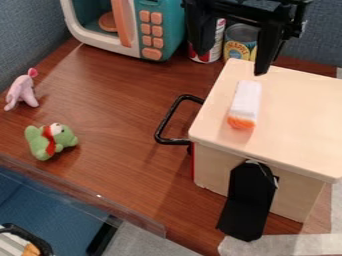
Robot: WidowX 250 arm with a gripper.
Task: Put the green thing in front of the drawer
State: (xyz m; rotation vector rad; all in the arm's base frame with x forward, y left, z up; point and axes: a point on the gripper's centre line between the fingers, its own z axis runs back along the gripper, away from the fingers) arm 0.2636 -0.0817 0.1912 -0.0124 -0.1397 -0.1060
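The pincer (232, 61) hangs spread and empty — presumably to straddle the green toy (48, 142), which lies well apart, down-left of it, beyond the drawer handle (175, 141).

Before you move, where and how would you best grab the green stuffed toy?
I'd grip the green stuffed toy around its middle, at the red band, coming straight down from above. It lies low on the table with its top exposed, and its rounded parts stick outward, so the middle looks like the surest hold.

The black hand (232, 63) hangs down; fingers spread apart.
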